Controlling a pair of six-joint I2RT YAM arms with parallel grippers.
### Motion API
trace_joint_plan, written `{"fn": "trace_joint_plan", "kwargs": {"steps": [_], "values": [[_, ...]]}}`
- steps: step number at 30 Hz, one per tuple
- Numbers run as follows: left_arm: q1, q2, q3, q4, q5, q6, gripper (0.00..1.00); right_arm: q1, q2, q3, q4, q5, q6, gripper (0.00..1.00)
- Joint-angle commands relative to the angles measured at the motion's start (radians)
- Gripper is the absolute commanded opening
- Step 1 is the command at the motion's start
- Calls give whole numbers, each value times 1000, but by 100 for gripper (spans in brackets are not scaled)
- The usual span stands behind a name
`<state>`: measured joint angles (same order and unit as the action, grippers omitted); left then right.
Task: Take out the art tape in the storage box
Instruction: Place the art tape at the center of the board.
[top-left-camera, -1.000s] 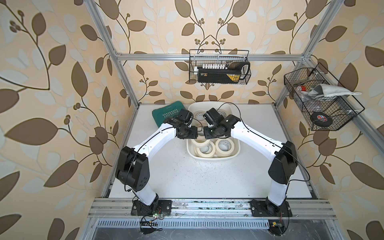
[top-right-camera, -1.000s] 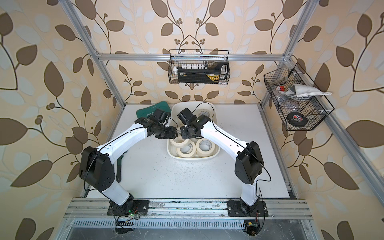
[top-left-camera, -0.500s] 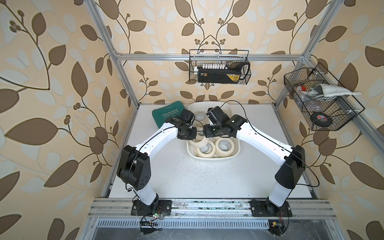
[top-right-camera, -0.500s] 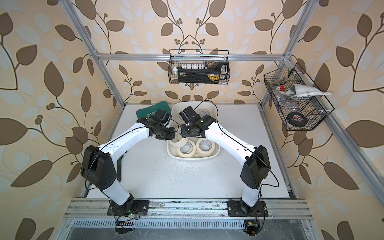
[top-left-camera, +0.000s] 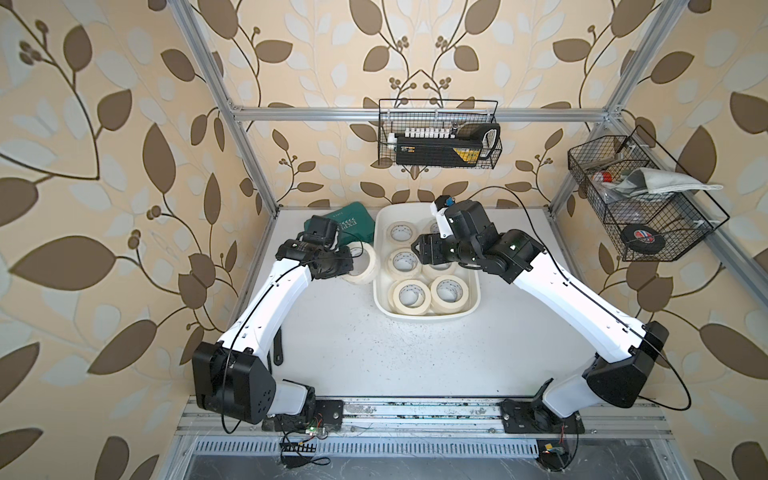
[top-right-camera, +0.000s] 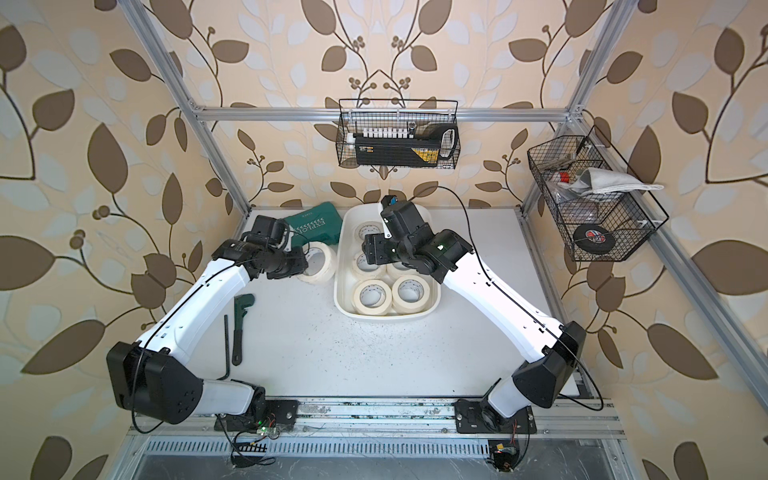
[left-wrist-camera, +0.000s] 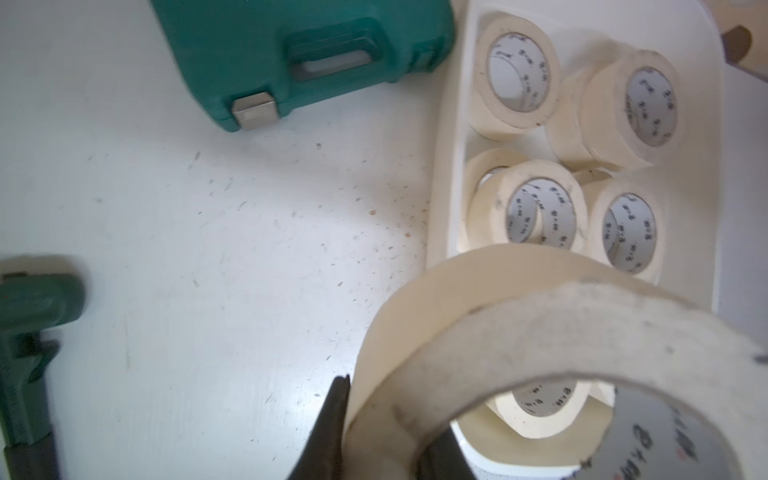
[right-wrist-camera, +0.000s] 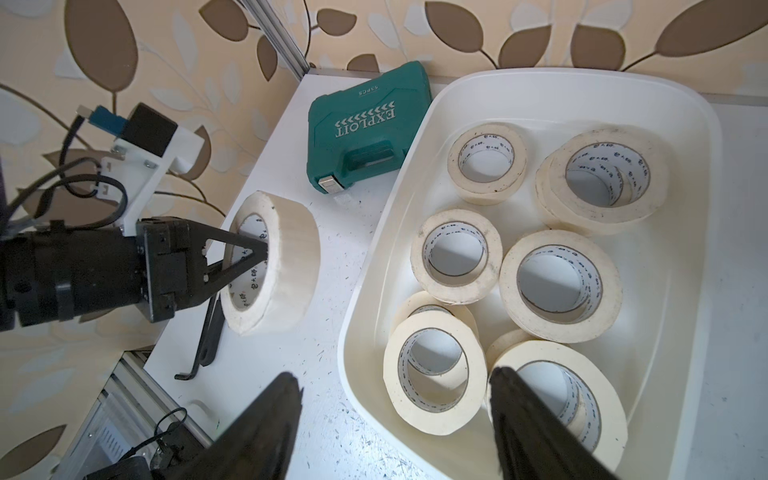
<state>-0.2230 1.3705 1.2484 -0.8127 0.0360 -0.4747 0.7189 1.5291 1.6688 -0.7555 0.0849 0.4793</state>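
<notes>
Leafy brown-and-cream wallpaper on every side, white speckled worktop (top-left-camera: 374, 365) underneath, and we go straight to the left jaws. They are clenched on an art tape roll (right-wrist-camera: 291, 257), pinching its wall. One of the fingers (left-wrist-camera: 332, 419) sits outside and the other is inside the printed core.

That roll stands on edge outside the storage box (right-wrist-camera: 359, 299), just beside its wall and near the green tool case (top-left-camera: 353, 220). We cannot tell whether it touches the worktop.

Over to the right jaws: released, spread wide, nothing between them. They hang above the storage box, roughly over its middle in both top views.

Below them the remaining art tape rolls (right-wrist-camera: 559, 286) lie flat inside the box in two rows. Several sit on top of another roll.

Moving outward, we pick up a green wrench (top-right-camera: 240, 320) and a black hex key (top-right-camera: 226, 345) lying on the worktop close to the left arm (top-right-camera: 208, 307).

Up on the frame, one wire basket (top-left-camera: 438, 133) hangs at the back and a second wire basket (top-left-camera: 648, 199) at the side. A black tape roll (top-left-camera: 640, 237) with a red-and-white label sits in the second one.
</notes>
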Motion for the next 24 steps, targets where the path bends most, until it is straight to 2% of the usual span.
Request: {"fn": "trace_joint_plan", "kwargs": {"steps": [1,4,10,16,24], "values": [[20,-5,-21,-18,-21,-105,0,-9,-33,-42,14,-12,-11,75],[34,8,-49,-35,-73,-162,0,-58,-51,-68,16,-37,-5,75],[84,23,-141,28,-52,-236,0,-123,-75,-121,16,-91,19,76],[102,64,-195,81,-41,-258,0,-155,-81,-150,12,-123,29,76],[103,184,-216,132,-52,-257,0,-166,-82,-160,1,-130,29,77]]}}
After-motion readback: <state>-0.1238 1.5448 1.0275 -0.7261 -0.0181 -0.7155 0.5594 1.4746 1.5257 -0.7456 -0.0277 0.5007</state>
